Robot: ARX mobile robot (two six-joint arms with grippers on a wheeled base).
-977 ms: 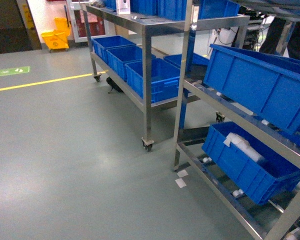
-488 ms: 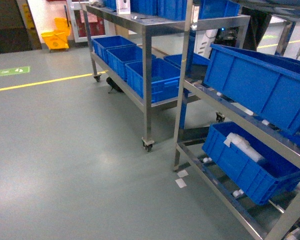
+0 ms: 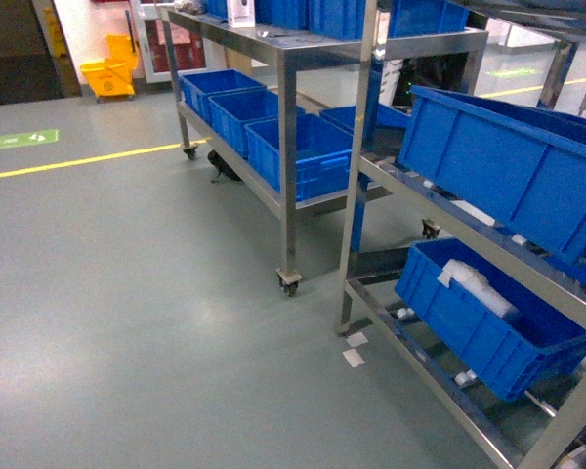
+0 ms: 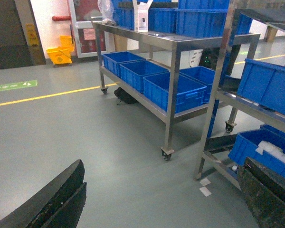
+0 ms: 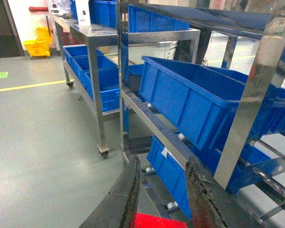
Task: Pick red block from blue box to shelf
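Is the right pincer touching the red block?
Touching: right wrist view shows the red block wedged between the right pincer's fingers, no gap visible.

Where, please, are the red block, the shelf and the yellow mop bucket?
red block [image 5: 154,221], right wrist view, its top face.
shelf [image 3: 355,186], head view, its front post.
mop bucket [image 3: 107,76], head view, its side.

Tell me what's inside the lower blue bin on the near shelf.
In the lower blue bin on the shelf, a pale, white wrapped-looking bundle lies near its left end. The rest of the inside is hidden by the bin's wall and the rail above.
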